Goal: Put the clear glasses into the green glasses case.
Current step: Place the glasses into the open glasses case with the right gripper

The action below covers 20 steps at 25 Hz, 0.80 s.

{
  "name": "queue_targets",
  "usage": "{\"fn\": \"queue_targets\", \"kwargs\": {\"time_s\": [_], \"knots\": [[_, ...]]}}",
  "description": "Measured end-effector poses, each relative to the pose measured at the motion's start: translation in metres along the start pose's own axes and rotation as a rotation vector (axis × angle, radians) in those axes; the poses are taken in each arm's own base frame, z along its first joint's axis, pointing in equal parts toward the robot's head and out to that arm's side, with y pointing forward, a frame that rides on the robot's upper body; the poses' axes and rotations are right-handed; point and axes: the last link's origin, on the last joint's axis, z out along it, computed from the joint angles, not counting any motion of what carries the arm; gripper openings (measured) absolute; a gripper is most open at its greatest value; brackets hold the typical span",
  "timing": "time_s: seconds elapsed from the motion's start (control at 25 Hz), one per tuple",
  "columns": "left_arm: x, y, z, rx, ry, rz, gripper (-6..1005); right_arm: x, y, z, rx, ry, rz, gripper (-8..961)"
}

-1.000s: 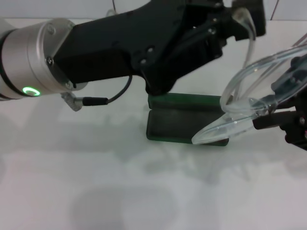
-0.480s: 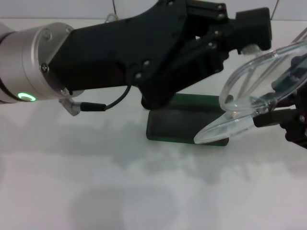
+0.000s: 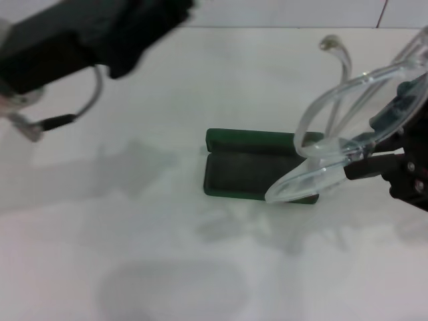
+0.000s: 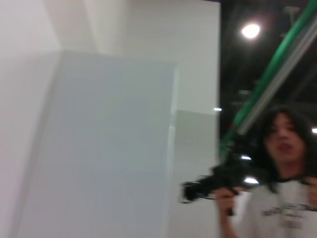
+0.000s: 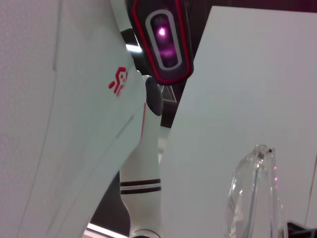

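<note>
Clamping the clear glasses (image 3: 348, 134) by the frame, the right end effector (image 3: 374, 157) hangs them tilted above the open green glasses case (image 3: 257, 170) near the counter's (image 3: 167, 221) middle, likely for lowering inside. Left end effector (image 3: 144, 30) sits far-left; grip unclear.

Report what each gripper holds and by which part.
The right gripper holds the clear glasses by the frame near one lens; the left gripper holds nothing.
</note>
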Motion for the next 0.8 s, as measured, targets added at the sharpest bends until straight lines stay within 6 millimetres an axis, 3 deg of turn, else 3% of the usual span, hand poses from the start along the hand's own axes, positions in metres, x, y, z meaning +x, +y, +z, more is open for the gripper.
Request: {"fn": "queue_targets", "kwargs": {"time_s": [0.16,0.44,0.6,0.8], "knots": [[0.01,0.003,-0.054,0.179,-0.035,0.021,35,0.0,-0.008,0.003,-0.002,0.054,0.049,50],[0.02,0.028,-0.163,0.607,-0.11,0.039,35,-0.011,-0.037,0.029,-0.031,0.48,0.175,50],[0.021,0.045,-0.194,0.733,-0.106,0.039,35,-0.025,-0.058,0.047,-0.009,0.762,0.259,50],[0.012,0.06,-0.207,0.786,-0.1,0.025,35,-0.041,-0.088,0.071,0.03,1.059,0.385,51]]}}
